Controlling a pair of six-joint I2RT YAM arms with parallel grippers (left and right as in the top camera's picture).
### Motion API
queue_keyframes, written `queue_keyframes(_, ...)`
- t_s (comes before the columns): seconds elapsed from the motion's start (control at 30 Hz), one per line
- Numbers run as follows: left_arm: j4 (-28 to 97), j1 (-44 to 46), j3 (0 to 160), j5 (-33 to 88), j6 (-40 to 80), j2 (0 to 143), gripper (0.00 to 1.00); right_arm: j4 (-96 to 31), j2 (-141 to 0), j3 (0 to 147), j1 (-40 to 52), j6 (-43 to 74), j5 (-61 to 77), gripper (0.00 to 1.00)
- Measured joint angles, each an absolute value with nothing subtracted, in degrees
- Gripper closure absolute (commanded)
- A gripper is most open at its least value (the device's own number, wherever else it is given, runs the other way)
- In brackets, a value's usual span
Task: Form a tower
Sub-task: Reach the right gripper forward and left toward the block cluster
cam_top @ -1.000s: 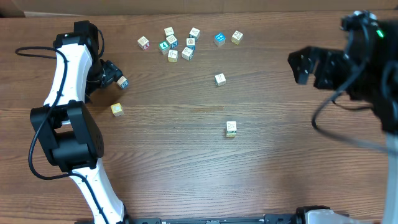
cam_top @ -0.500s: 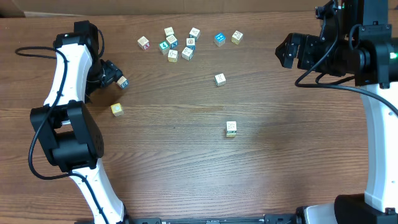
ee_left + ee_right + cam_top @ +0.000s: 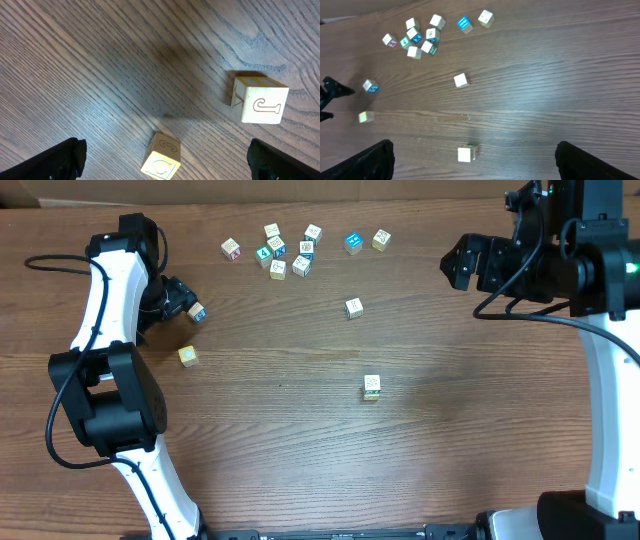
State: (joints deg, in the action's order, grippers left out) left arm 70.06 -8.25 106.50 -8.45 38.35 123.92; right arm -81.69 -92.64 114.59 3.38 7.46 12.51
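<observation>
Tower (image 3: 372, 387) stands alone just right of centre in the overhead view, on bare table (image 3: 300, 460), cream top face up, well apart from everything else. From straight above its height cannot be read, so the number of cubes in it is unclear. Judgement: it sits in open ground so either arm can reach it without knocking the spares. The supply is a cluster of loose cubes (image 3: 285, 252) at upper centre, with a single cube (image 3: 353, 307) between the cluster and the tower. Left gripper (image 3: 183, 300) is at upper left, low over the table, jaws spread fully, holding nothing. A blue-faced cube (image 3: 197, 312) lies just beside its tip and a yellow cube (image 3: 188, 357) a little below. The left wrist view shows a near cube (image 3: 161, 161) low in frame between the two fingers (image 3: 60, 159), untouched, and a far cube (image 3: 260, 105) off to the right. Judgement: lined up for a pick, not yet closed. Right gripper (image 3: 462, 265) is at upper right, raised, jaws wide and empty. Its wrist view takes in the whole spread, tower at bottom centre. Judgement: moving, clear of the left arm's work. Risk: the near cube sits skewed to the fingers and may twist on closing.
</observation>
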Motion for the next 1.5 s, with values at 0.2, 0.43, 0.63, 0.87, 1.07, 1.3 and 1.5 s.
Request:
queue_keyframes(0.2, 70.04, -8.25, 106.5, -8.45, 38.35, 123.92, 0.0, -82.06, -96.2, 114.58, 3.42, 7.46, 14.31, 0.07)
queue_keyframes(0.43, 70.06, -8.25, 106.5, -8.45, 38.35, 123.92, 0.0, -83.26, -99.57, 114.58, 4.23, 7.42, 14.76, 0.19)
queue_keyframes(0.63, 70.04, -8.25, 106.5, -8.45, 38.35, 123.92, 0.0, -83.15, -101.08, 114.58, 5.69, 7.35, 14.79, 0.41)
queue_keyframes(0.87, 69.84, -8.25, 106.5, -8.45, 38.35, 123.92, 0.0, -83.0, -103.33, 114.58, 6.79, 7.25, 14.98, 0.77)
queue_keyframes(1.07, 69.87, -8.25, 106.5, -8.45, 38.35, 123.92, 0.0, -82.91, -103.57, 114.58, 6.9, 7.62, 15.07, 0.84)
queue_keyframes(1.3, 69.84, -8.25, 106.5, -8.45, 38.35, 123.92, 0.0, -81.76, -103.57, 114.58, 6.9, 8.08, 15.09, 0.42)
queue_keyframes(1.5, 69.87, -8.25, 106.5, -8.45, 38.35, 123.92, 0.0, -78.96, -103.57, 112.12, 6.9, 8.54, 15.14, 0.12)
